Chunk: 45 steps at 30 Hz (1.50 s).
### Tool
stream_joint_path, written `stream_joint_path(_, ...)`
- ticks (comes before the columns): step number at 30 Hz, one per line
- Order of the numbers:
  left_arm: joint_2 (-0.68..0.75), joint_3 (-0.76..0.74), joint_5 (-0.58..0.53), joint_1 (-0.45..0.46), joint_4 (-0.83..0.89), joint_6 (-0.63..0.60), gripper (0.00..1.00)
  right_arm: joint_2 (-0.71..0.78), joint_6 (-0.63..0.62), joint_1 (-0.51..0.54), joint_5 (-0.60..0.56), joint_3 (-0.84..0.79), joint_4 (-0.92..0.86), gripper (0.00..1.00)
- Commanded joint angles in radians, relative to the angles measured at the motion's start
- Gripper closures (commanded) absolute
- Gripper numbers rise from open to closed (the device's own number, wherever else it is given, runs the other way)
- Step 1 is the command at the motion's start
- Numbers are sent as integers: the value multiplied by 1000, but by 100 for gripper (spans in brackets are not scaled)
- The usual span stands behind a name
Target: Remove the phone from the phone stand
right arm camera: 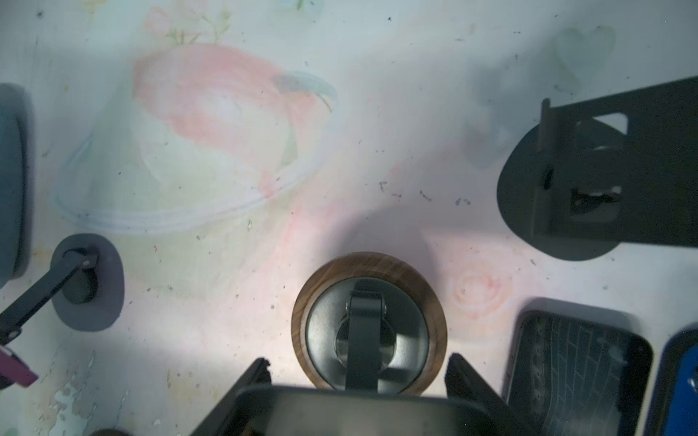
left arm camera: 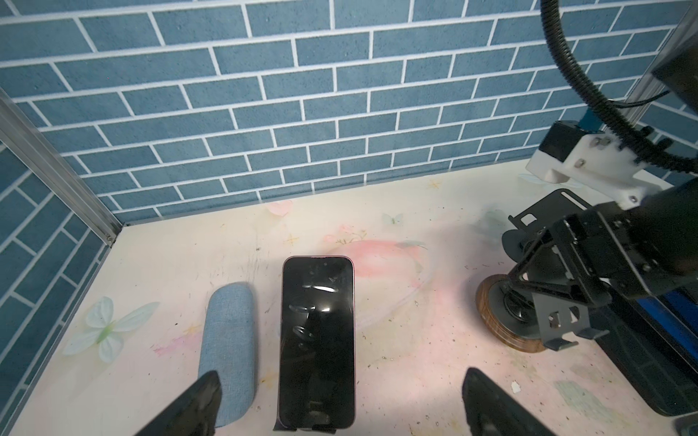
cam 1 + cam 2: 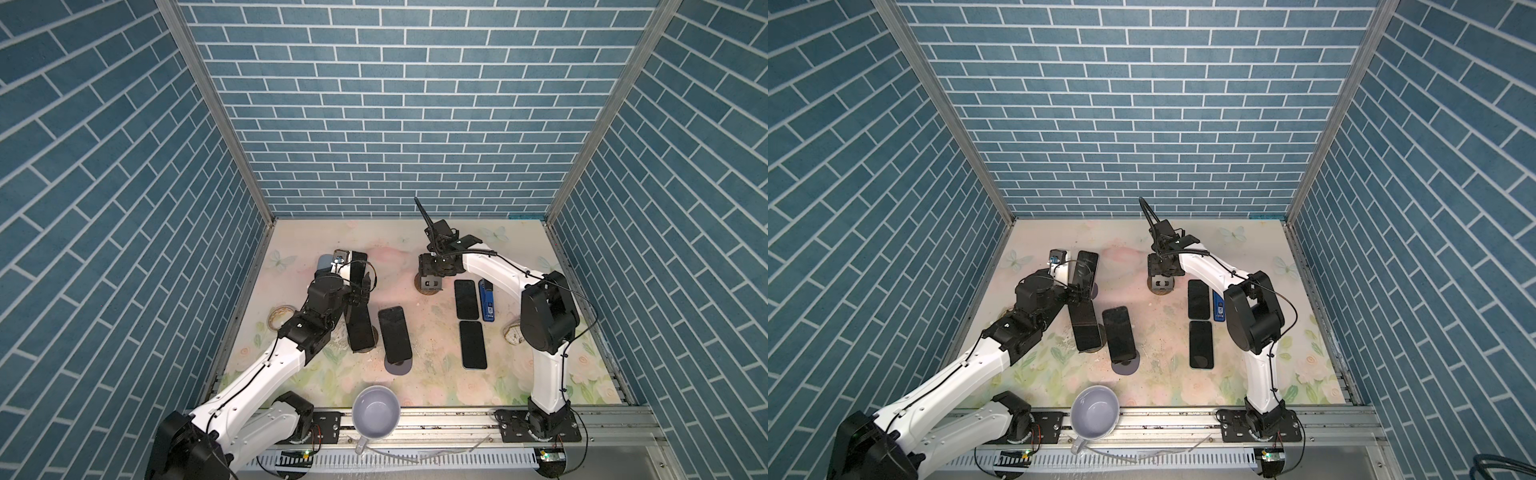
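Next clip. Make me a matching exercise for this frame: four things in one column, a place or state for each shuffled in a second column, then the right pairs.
Things:
A. mug
B. left tool
C. wood-ringed stand
D. fabric-covered object

Place or state:
1. holds no phone
2. grey-blue, beside the propped-up phone
3. empty, at the front edge of the table
4. open, held short of that phone

Pairs: A-3, B-4, C-1, D-2
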<state>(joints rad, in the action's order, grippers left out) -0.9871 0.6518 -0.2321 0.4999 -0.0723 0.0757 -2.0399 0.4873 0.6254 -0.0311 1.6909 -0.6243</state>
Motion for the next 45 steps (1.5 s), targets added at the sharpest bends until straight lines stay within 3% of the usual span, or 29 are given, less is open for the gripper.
stream_joint_path(1,9,-13,-16,5,9,-16,0,-44,-47,-9,-10,95,-40,41)
stream_joint_path(12,4,-17,-17,6,11,-16,0,-198,-72,-22,-58,256,-121,39)
stream_joint_path(33,1,-5,-10,5,29,-17,0,-339,-49,-67,-86,416,-97,37)
stream_joint_path(40,-8,11,-19,5,51,-18,0,-358,-33,-72,-72,420,-80,28)
stream_joint_path(45,9,2,-142,5,39,20,0,-312,-36,-72,-55,366,-34,17)
